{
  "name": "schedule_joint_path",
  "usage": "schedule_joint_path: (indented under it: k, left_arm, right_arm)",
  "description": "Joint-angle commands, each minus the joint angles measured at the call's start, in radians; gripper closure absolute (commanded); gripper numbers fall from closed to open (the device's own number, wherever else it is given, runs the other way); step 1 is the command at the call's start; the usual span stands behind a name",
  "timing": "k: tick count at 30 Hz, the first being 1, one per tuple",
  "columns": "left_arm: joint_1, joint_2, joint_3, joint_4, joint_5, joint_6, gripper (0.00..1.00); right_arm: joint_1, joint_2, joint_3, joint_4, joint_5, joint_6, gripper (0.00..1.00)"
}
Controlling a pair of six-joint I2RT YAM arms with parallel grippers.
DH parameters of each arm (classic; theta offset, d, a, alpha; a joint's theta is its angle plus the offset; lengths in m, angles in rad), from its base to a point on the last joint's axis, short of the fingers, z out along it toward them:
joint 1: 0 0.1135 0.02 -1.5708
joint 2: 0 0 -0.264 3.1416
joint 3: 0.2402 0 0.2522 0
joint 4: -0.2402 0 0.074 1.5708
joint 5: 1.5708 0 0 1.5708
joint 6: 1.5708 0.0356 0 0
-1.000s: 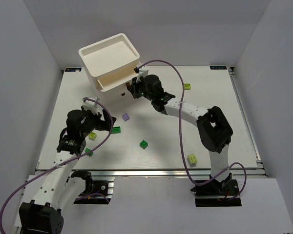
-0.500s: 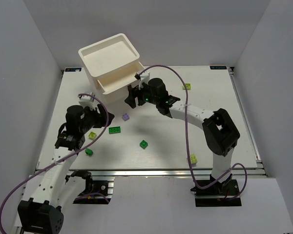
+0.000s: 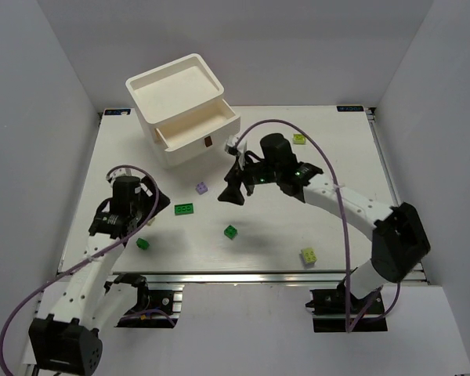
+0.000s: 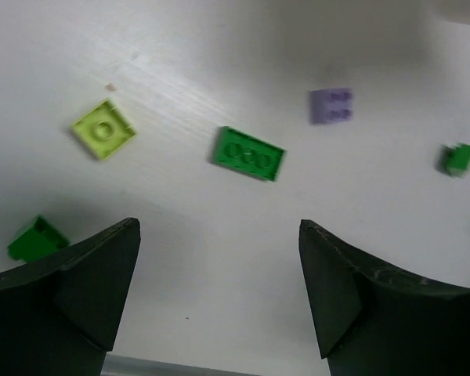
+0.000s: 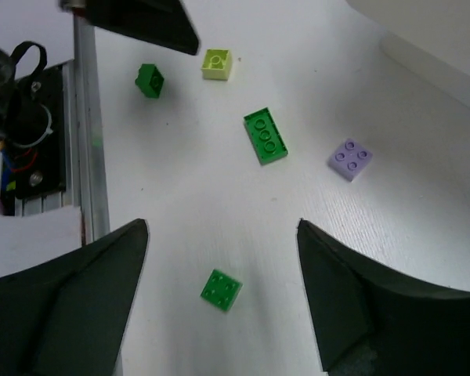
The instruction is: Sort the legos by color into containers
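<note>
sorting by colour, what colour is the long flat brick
The long brick is green, clearest in left wrist view.

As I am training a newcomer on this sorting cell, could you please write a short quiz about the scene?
1. True or false: the right pincer is holding something.
2. How many drawers of the white unit stand pulled out? A none, B one, C three.
3. Name the colour of the brick nearest the right arm's base.
Key: 1 false; 2 B; 3 yellow-green.
</note>
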Motion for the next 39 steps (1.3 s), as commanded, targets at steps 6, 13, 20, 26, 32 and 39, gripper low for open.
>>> schedule_joint_path:
  k: [6,13,20,26,32,39]
  left_arm:
    - [0.017,0.236,0.068,-0.104,-0.271,-0.168,0.07]
    - [0.017,0.397,0.130,-0.113,-0.310,-0.235,0.07]
    - [0.044,0.516,0.159,-0.112,-0.304,-0.279,0.09]
    - [0.073,0.577,0.139,-0.050,-0.270,-0.275,0.15]
    - [0.093,0.669,0.138,0.003,-0.253,-0.272,0.23]
    - [0.103,0.668,0.150,0.016,-0.236,-0.251,0.66]
  right_arm:
    - [-0.024,-0.370,-0.178,-0.094,0.001,-0.017,0.70]
    - [-0.111,-0.507,-0.328,-0.014,0.052,-0.053,0.37]
    - [-0.160,-0.535,-0.330,-0.033,0.009,-0.056,0.36]
    - [-0.197,-0.535,-0.331,-0.040,-0.017,-0.055,0.36]
    - [-0.225,-0.532,-0.336,-0.039,-0.049,-0.047,0.37]
    - [-0.252,-0.518,-0.336,-0.046,-0.086,-0.041,0.38]
